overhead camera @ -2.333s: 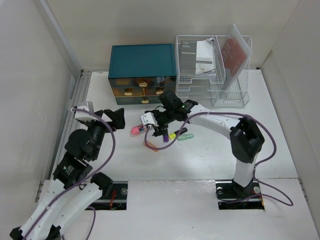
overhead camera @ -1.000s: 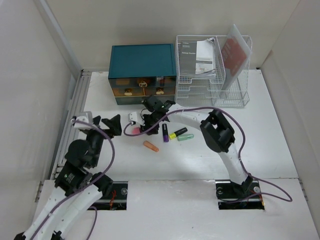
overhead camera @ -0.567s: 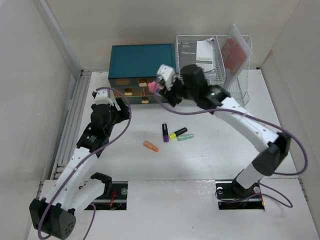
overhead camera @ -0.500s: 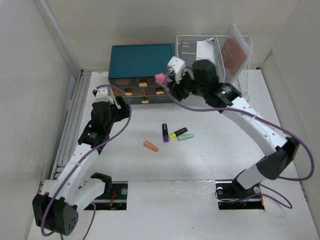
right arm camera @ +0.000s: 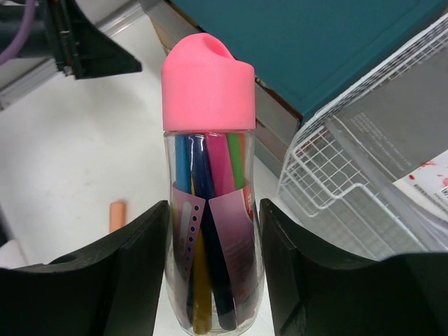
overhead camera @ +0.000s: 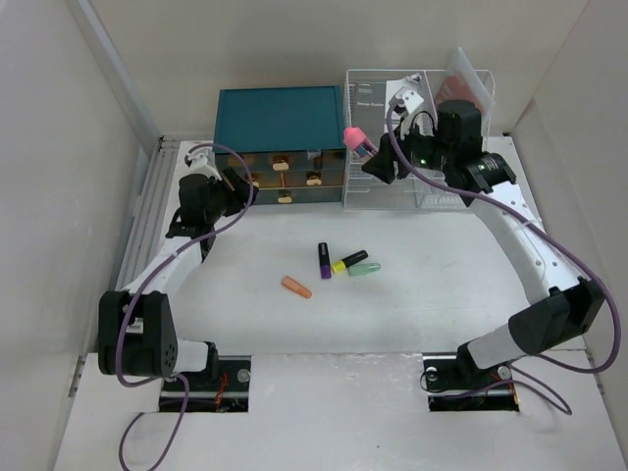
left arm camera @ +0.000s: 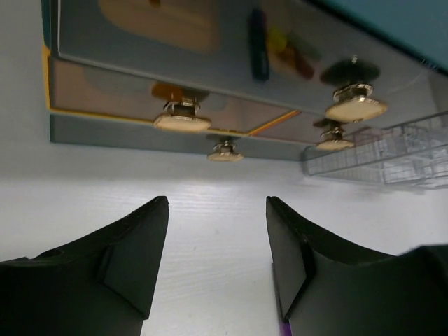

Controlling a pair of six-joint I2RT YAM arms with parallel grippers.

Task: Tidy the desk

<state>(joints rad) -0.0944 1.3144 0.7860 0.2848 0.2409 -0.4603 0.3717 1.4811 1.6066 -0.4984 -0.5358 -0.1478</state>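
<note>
On the white desk point(overhead camera: 422, 314) lie a purple highlighter point(overhead camera: 324, 260), a yellow one point(overhead camera: 348, 261), a green one point(overhead camera: 364, 268) and an orange one point(overhead camera: 295, 287). My right gripper point(overhead camera: 378, 162) is raised in front of the wire rack point(overhead camera: 432, 186). It is shut on a clear tube of markers with a pink cap point(overhead camera: 358, 142), which stands upright between my fingers in the right wrist view point(right arm camera: 210, 210). My left gripper point(overhead camera: 238, 183) hovers low before the teal drawer box point(overhead camera: 280, 118), open point(left arm camera: 217, 203), nothing between its fingers.
The drawer box has brass knobs point(left arm camera: 182, 120) facing my left gripper, and the highlighters on the desk are mirrored in its shiny drawer fronts. The wire rack holds papers point(overhead camera: 397, 108) and a red folder point(overhead camera: 461, 103). Side walls close in the desk left and right.
My right arm lifted the marker tube off the desk and carried it up and right toward the wire rack. My left arm reached forward to the drawer box, its jaws narrowing somewhat.
</note>
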